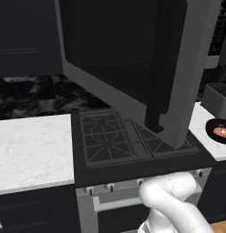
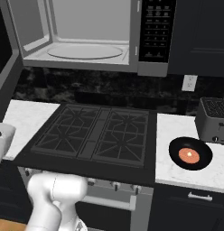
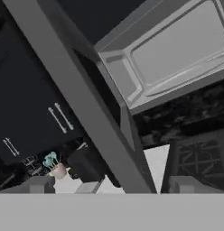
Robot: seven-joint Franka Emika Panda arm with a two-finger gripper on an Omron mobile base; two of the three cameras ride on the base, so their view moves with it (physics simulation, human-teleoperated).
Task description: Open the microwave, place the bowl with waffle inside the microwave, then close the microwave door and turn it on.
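Observation:
The microwave (image 2: pixel 86 27) hangs above the stove, its light grey cavity (image 3: pixel 177 45) exposed. The microwave door (image 1: pixel 133 59) is swung wide out to the left, its black bar handle (image 1: pixel 158 109) facing the left base camera. In the hand view the door's edge (image 3: pixel 86 113) runs diagonally just ahead of my gripper (image 3: pixel 114 185), whose fingertips (image 3: pixel 41 184) stand wide apart and open, holding nothing. The black bowl (image 2: pixel 190 154) with the reddish waffle (image 2: pixel 189 156) rests on the white counter right of the stove, near the toaster; the bowl (image 1: pixel 220 132) also appears at the right edge of the left base view.
A black gas stove (image 2: pixel 95 135) lies under the microwave. A grey toaster (image 2: pixel 213 119) stands behind the bowl, below a wall outlet (image 2: pixel 189 82). White counter (image 1: pixel 33 150) extends to the left. A small pot with a green plant (image 3: pixel 53 167) sits far off.

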